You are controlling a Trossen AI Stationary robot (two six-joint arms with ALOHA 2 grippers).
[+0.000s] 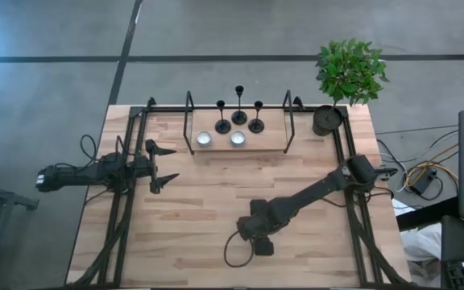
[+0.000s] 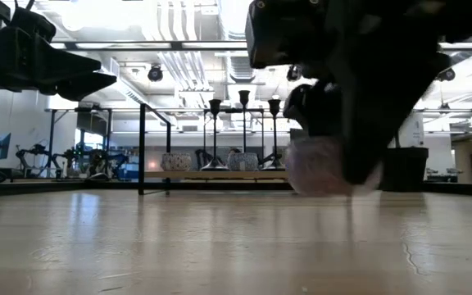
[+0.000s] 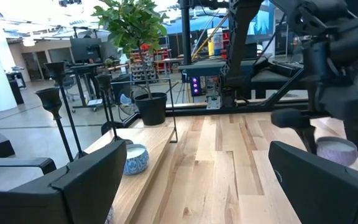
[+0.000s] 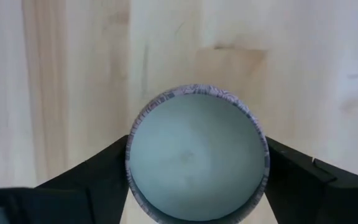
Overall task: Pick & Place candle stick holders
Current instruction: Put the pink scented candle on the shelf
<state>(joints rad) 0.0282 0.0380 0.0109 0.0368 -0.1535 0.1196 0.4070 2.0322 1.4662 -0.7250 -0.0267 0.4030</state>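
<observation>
Right gripper is seen pointed straight down at the table, near the front middle, its two dark fingers set on either side of a small round candle cup with a patterned rim and pale wax. The fingers lie at the cup's sides, but whether they press it cannot be told. In the low view the cup is seen at or just above the tabletop, below the gripper; contact with the wood cannot be made out.

Three black candle stick holders are found upright on a raised wooden shelf at the table's far edge, grouped close together, the middle one set farthest back. Two more small candle cups are placed on the same shelf, in front of the holders.

Left gripper is held over the left side of the table, well apart from the shelf, its fingers spread wide and nothing between them.

A dark pot with a green plant is placed at the far right corner.
</observation>
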